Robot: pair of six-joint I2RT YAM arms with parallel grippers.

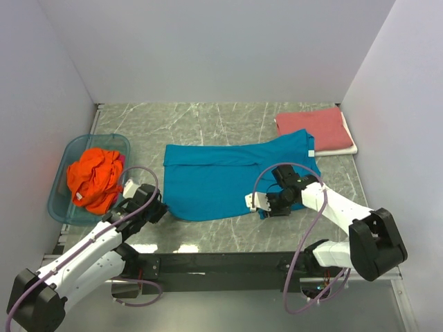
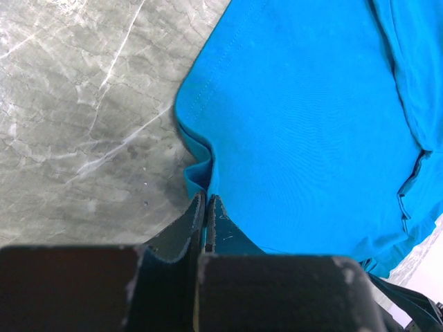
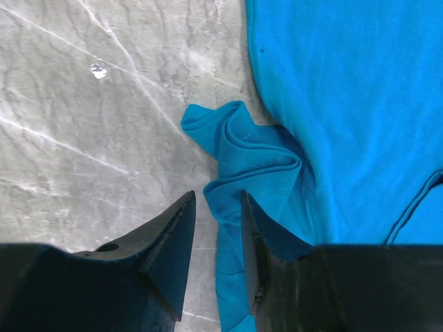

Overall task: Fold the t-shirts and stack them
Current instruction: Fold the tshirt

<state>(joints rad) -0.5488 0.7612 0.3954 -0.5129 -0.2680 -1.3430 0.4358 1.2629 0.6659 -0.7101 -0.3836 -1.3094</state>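
Tub (image 1: 59, 199) at far left holds the crumpled orange shirt (image 1: 93, 178), which waits its turn. Just beside it, the left jaws are pressed together on the near-left hem of the teal shirt (image 1: 221, 181). This shirt lies spread mid-bench (image 1: 208, 238) with its far edge folded over, and the pinch likely readies that corner for lifting into a fold. Right jaws stand apart, straddling the bunched near-right corner without clamping it, probably lining up a matching grip. Red shirt (image 1: 311, 130) sits folded at far right, seemingly the base of the stack.
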